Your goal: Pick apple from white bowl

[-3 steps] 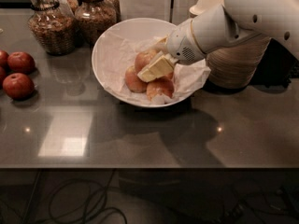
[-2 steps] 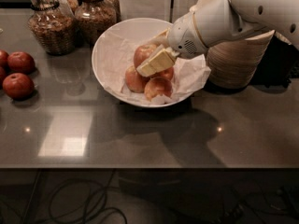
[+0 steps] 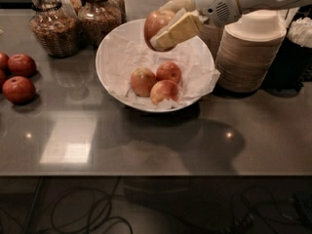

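Gripper (image 3: 163,26) jaws clamp one apple (image 3: 154,22) above white bowl (image 3: 99,65) holding three smaller apples (image 3: 169,72).

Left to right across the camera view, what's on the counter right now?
Dark red apples → glass jars → white bowl, with the gripper holding the apple above it → stacked beige bowls.
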`<control>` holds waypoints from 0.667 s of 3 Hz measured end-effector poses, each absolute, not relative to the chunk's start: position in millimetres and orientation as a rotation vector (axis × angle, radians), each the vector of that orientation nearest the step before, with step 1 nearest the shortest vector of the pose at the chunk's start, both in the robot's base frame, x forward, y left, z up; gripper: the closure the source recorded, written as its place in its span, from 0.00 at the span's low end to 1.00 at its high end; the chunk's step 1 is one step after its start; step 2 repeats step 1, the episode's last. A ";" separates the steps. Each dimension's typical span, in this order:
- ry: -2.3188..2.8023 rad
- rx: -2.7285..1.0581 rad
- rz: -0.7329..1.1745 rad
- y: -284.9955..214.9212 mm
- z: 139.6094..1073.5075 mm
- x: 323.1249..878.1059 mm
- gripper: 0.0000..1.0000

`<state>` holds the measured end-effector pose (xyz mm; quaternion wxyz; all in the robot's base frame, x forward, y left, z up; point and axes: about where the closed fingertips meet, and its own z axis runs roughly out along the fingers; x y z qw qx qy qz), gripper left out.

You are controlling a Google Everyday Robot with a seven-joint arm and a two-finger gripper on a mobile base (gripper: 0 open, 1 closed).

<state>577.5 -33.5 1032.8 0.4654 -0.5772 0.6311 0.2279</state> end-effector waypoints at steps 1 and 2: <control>1.550 -1.417 0.560 -33.5 1032.8 577.5 1.00; 1.550 -1.417 0.560 -33.5 1032.8 577.5 1.00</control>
